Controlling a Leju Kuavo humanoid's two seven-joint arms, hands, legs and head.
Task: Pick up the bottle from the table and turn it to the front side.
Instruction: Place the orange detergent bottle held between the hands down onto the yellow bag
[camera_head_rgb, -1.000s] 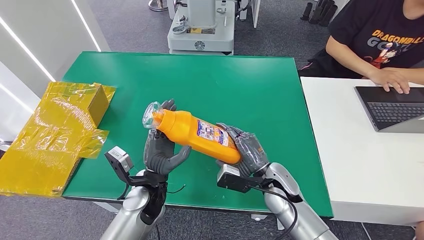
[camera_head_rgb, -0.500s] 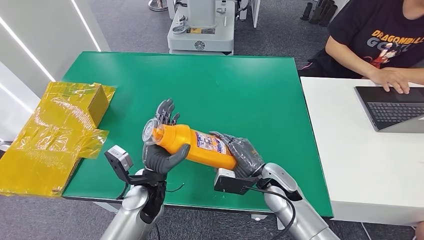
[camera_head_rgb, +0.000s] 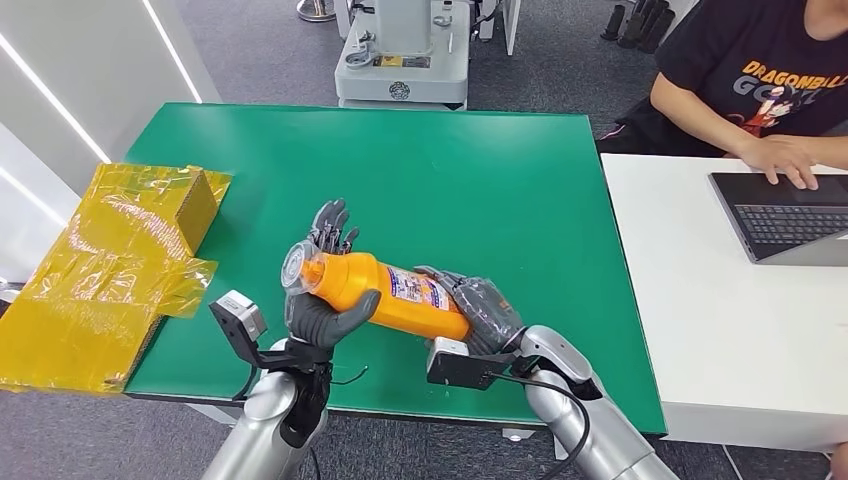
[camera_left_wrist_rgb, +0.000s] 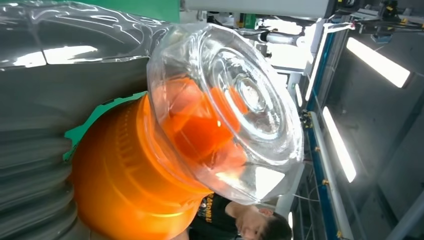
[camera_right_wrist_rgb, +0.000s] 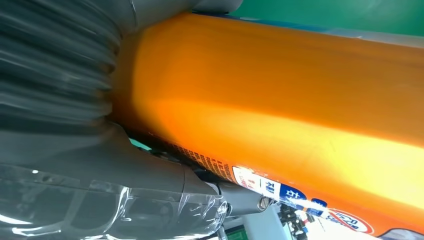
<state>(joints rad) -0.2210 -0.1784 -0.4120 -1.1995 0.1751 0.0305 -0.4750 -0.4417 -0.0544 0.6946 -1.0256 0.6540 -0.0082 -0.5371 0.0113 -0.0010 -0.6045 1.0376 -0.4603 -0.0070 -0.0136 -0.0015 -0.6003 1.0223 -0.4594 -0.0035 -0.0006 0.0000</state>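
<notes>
On the black T-shirt of the person seated at the white desk I can read "DRAGONBALL" in orange letters, with a second line beneath it starting "GO"; the rest I cannot make out. The orange bottle carries a white and blue label with printed lines, too small for me to read from the head view. My right wrist view shows that label's edge close up, its characters blurred and unreadable.
</notes>
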